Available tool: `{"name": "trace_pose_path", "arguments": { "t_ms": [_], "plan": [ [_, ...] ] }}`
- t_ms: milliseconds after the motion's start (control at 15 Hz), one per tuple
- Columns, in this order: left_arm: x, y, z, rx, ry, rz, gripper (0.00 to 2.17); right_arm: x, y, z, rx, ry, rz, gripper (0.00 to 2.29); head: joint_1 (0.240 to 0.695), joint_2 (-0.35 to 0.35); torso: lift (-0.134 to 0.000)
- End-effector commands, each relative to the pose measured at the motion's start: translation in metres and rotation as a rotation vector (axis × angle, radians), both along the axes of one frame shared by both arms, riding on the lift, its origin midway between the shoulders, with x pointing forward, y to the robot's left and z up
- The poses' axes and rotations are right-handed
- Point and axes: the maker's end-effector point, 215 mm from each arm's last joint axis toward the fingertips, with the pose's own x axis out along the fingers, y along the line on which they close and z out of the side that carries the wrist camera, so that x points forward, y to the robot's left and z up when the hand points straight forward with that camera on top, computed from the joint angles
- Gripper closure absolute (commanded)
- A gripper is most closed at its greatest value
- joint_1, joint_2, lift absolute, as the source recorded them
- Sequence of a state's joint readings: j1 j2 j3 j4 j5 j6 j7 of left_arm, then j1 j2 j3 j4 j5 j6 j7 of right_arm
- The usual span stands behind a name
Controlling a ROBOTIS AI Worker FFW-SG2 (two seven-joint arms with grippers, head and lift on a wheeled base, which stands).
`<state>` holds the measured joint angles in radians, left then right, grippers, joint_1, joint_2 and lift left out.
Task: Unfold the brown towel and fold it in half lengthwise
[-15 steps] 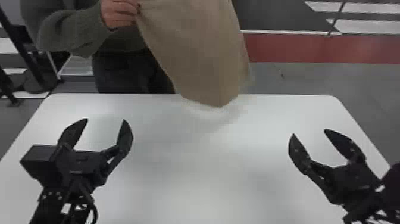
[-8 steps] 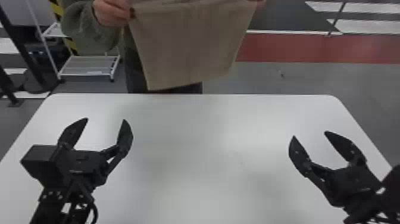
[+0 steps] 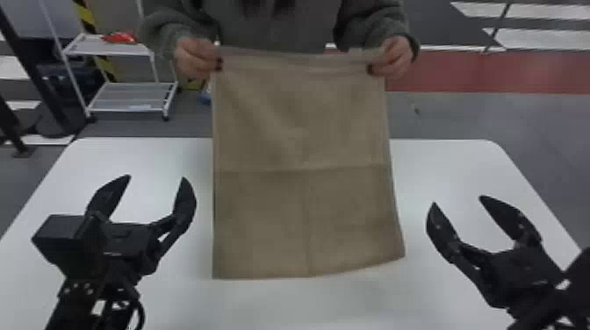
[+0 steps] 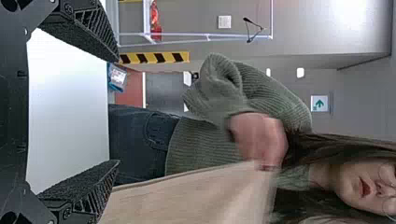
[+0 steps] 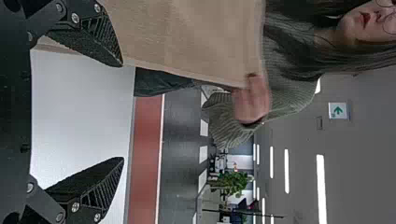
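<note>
Over the white table, my left gripper (image 3: 156, 177) stands open on the left side and my right gripper (image 3: 456, 201) stands open on the right, both with nothing held. Between them the brown towel (image 3: 303, 175) hangs spread out, a person's two hands gripping its upper corners; crease lines cross it. Its lower edge hangs over the middle of the table, touching neither gripper. In the left wrist view, my left gripper (image 4: 116, 112) is spread, with the towel (image 4: 187, 198) beyond. In the right wrist view, my right gripper (image 5: 122, 112) is likewise spread near the towel (image 5: 187, 37).
The white table (image 3: 443, 171) has its far edge behind the towel. A white shelf cart (image 3: 127, 96) stands on the floor beyond the table at the far left, and dark stands (image 3: 48, 87) are beside it.
The person has moved to the middle and brought the towel from beyond the table's far edge out over the tabletop, where it hangs fully spread. Both arms have kept still.
</note>
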<state>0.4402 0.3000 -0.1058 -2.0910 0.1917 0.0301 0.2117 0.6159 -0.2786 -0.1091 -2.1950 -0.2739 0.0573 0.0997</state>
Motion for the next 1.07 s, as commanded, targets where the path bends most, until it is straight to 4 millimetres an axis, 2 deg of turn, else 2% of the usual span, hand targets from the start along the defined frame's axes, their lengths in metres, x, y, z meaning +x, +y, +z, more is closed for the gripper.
{"name": "trace_pose_path", "arguments": {
  "t_ms": [0,200,1000],
  "plan": [
    [-0.0002,-0.0002,-0.0036,-0.001,0.006,0.001,0.12,-0.0023,0.0022,-0.0008,0.002,-0.003,0.002,0.19,0.695,-0.036,-0.125],
    [-0.0004,-0.0008,-0.0055,-0.003,0.010,0.001,0.12,-0.0033,0.0023,-0.0059,0.003,0.005,0.001,0.19,0.695,-0.033,-0.125],
    [-0.0001,-0.0008,-0.0064,-0.002,0.008,0.001,0.12,-0.0046,0.0035,-0.0037,0.006,-0.011,0.001,0.19,0.695,-0.032,-0.125]
  ]
}}
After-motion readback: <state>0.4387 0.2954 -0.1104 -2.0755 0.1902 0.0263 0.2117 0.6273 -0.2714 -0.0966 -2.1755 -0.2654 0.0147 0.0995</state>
